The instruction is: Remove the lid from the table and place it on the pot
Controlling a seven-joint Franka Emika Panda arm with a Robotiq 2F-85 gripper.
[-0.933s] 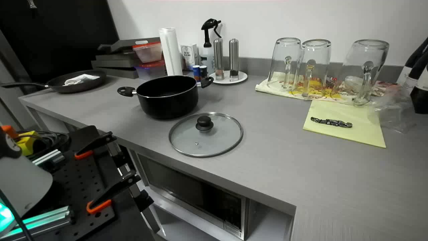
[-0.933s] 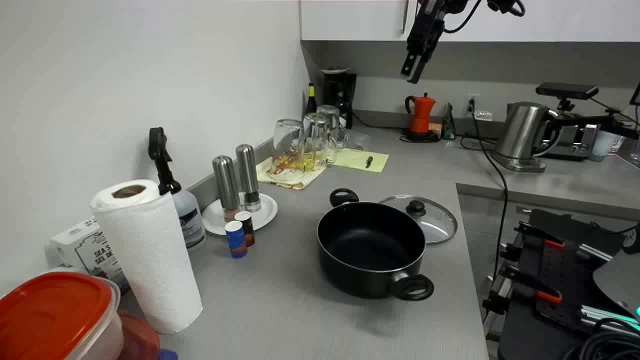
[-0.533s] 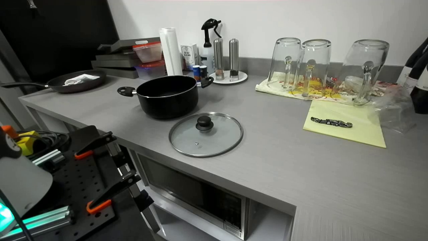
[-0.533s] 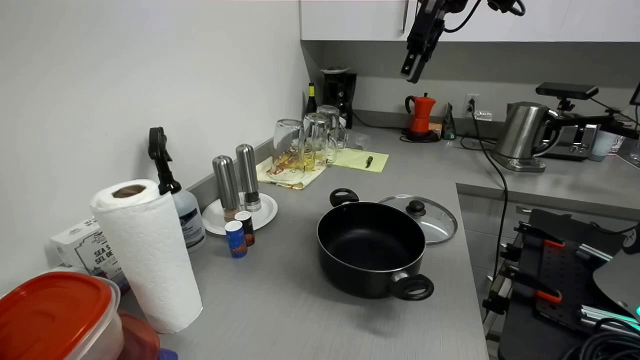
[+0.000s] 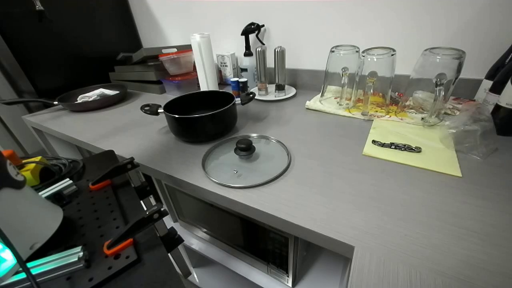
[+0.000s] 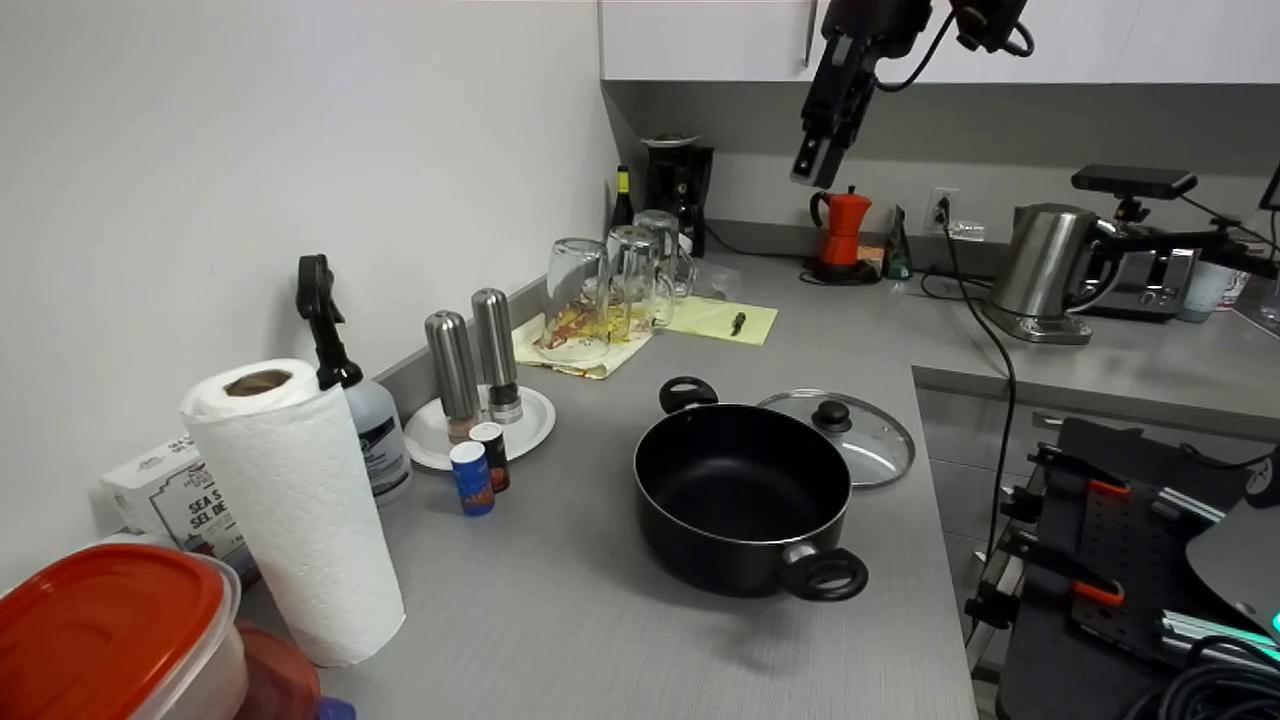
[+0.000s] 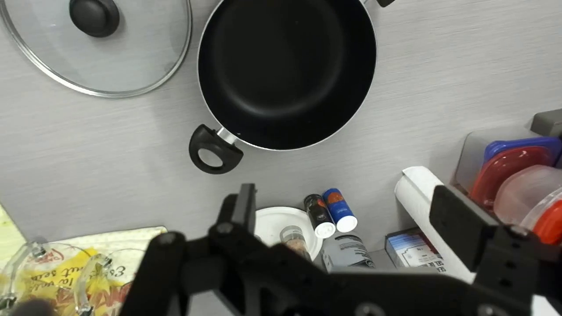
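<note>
The grey table [image 5: 340, 184] carries the pot [image 5: 202, 124], a lid [image 5: 248, 166] just beside it, a white plate [image 6: 534, 420] near the pot.

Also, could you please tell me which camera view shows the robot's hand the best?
The wrist view: both fingers of the hand appear close up, wide apart. Elsewhere the hand shows only in an exterior view, small, high in the picture, its opening hard to judge.

In an exterior view, noted plain white wall [image 6: 420, 150] at left, white upper cabinets [image 6: 1080, 45] far, grey drawers [image 6: 960, 465] right.
</note>
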